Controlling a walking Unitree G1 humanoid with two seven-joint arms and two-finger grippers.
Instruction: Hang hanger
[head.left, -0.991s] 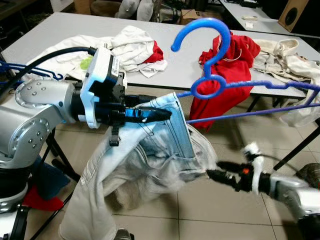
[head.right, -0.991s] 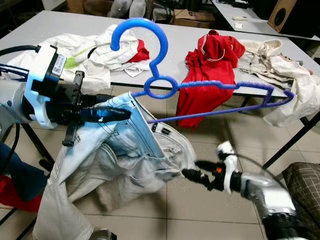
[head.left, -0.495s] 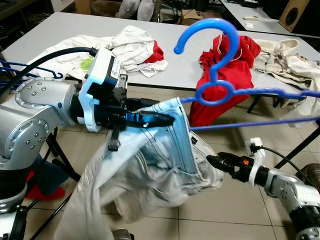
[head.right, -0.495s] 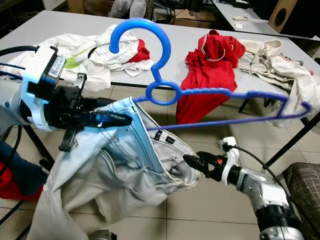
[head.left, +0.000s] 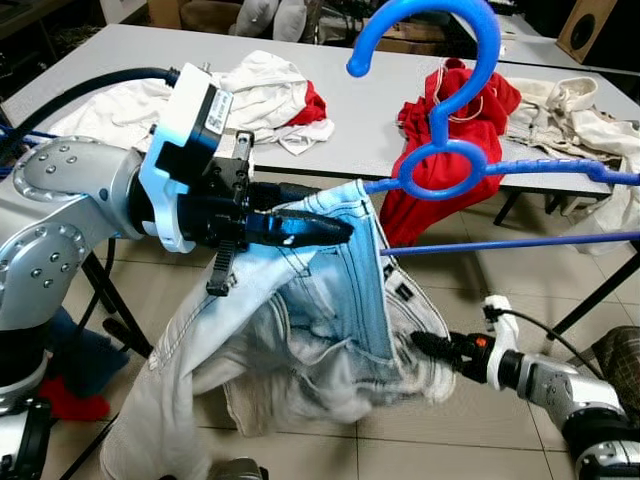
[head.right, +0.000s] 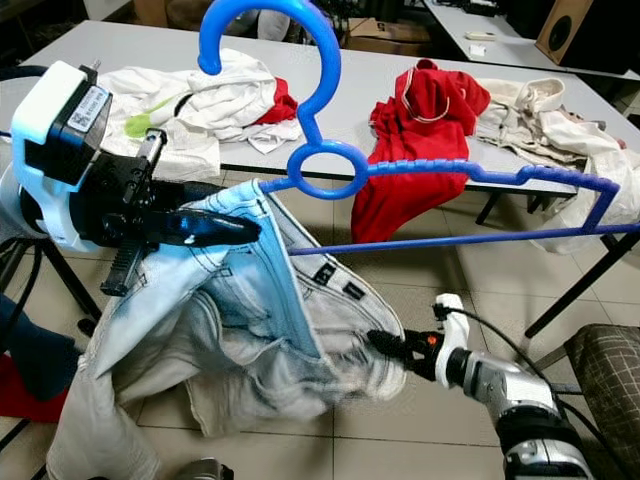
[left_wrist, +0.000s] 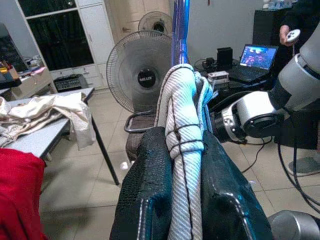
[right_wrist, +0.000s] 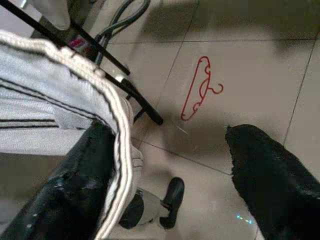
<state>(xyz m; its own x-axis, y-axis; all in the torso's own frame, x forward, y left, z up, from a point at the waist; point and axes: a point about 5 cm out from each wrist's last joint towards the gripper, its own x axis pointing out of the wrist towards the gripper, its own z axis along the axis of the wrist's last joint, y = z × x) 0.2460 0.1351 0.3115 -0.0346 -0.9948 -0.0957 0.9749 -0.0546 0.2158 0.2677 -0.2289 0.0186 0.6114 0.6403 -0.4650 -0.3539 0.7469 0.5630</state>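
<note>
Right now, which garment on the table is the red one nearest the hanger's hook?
Look at the grey table behind the blue hanger. Just behind the hanger's ring, a red garment drapes over the table's front edge. Its neighbours are cream and white; it hangs down towards the floor.

Left arm raised and reaching across the front of the body, wrist level; left gripper (head.left: 335, 229) has its fingers clamped together on cloth. Right arm low, extended forward and inward; right gripper (head.right: 385, 345) has its fingers spread apart, one finger (right_wrist: 82, 190) against fabric.
</note>
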